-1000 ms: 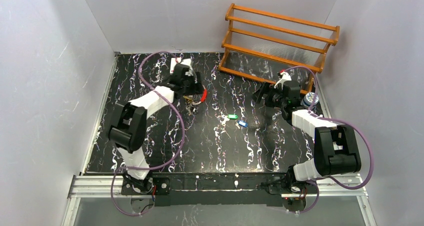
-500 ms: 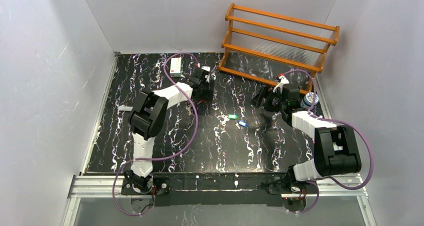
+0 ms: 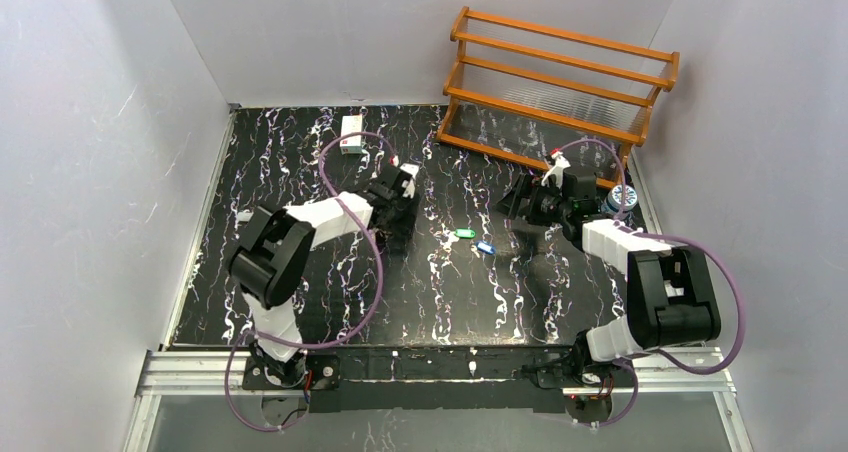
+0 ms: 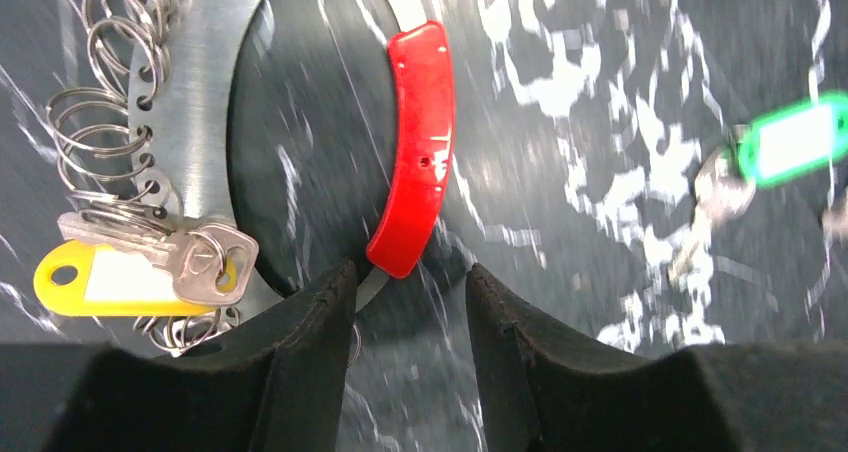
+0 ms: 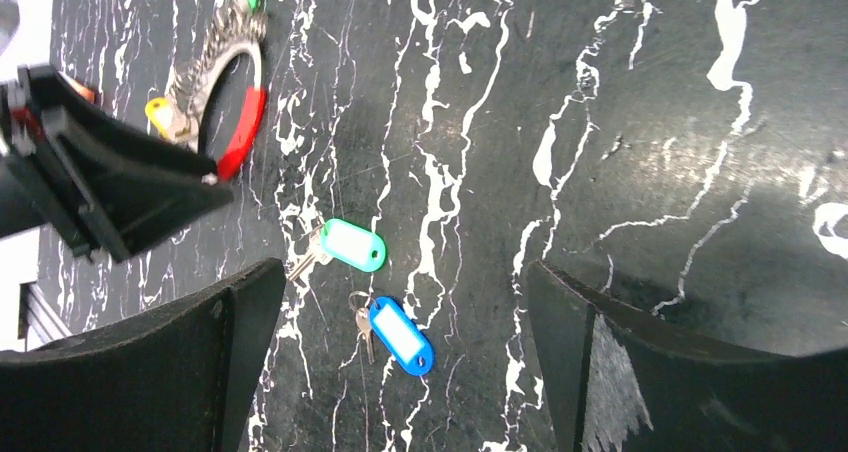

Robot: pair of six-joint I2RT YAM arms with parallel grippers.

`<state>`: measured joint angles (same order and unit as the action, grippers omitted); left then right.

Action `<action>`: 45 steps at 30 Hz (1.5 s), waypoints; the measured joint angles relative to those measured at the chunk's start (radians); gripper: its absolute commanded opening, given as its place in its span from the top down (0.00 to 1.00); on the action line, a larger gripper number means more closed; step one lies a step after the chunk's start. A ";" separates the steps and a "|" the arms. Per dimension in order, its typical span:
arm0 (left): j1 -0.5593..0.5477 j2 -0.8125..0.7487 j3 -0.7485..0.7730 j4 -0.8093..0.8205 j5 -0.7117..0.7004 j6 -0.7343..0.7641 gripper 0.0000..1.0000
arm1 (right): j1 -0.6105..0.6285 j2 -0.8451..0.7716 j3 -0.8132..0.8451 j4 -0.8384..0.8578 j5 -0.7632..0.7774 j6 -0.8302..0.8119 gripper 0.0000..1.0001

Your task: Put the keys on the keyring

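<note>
The green key [image 5: 352, 245] and the blue key [image 5: 400, 335] are lying loose on the bench [image 3: 440, 292], side by side and not on anything. They sit out in front of the right gripper [image 5: 402, 272], pretty much lined up with the gap between its fingers. That gripper is spread wide with nothing in it, hovering above them. From overhead, both keys are in the stretch between the two grippers.

The keyring [image 4: 195, 122] is flat on the bench right in front of the left gripper [image 4: 405, 277]. Its red piece [image 4: 415, 152] curves down so the lower end pokes into the mouth of the gripper. The fingers are apart, with bench showing on either side of that red end, so nothing's pinched. A key with a yellow tag [image 4: 110, 277] hangs on the ring just off the gripper's left finger, along with a bunch of small split rings [image 4: 110, 92].

Farther out, a white box [image 3: 351, 134] sits beyond the left gripper, and a wooden rack [image 3: 560, 72] stands behind the right one.
</note>
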<state>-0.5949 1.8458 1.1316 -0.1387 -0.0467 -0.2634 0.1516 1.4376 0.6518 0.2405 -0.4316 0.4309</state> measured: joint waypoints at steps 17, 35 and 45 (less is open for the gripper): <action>0.046 -0.329 -0.197 0.031 0.297 -0.233 0.36 | 0.276 0.296 0.312 -0.095 -0.012 -0.070 0.17; 0.290 -0.424 -0.341 0.023 0.235 -0.338 0.39 | 0.499 0.586 0.628 -0.231 0.072 -0.144 0.46; 0.290 -0.426 -0.340 -0.016 0.180 -0.288 0.39 | 0.610 0.567 0.564 -0.209 0.010 -0.145 0.65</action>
<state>-0.3046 1.4197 0.7914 -0.1547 0.1333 -0.5510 0.7612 2.0045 1.2156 0.0315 -0.4213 0.2855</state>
